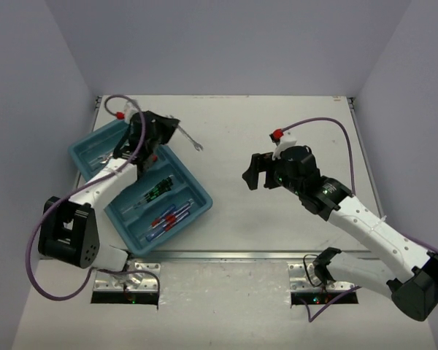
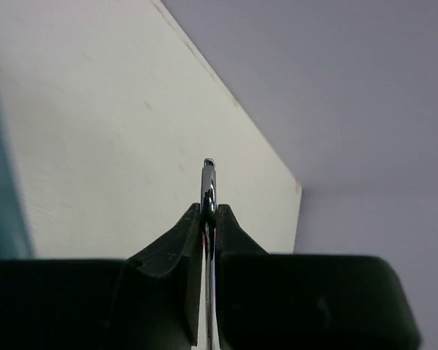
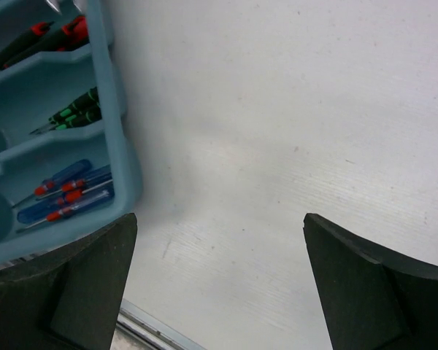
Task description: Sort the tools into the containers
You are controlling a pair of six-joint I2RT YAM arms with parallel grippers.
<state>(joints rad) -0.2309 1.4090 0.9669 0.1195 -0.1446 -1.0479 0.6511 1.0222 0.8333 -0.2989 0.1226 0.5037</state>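
Top external: left pincer (image 1: pixel 168 129) clamps wrench (image 1: pixel 189 141) beside tray (image 1: pixel 198 191), right pincer (image 1: pixel 252 172) wide, empty; next, probably lower wrench into compartment.

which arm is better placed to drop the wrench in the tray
Left. The left gripper is shut on the wrench and sits at the edge of the tray. The right gripper is open, holds nothing, and hangs over the table beside the tray.

White arms (image 1: pixel 369 222), black joints (image 1: pixel 69 235), purple cables (image 1: pixel 323 119)
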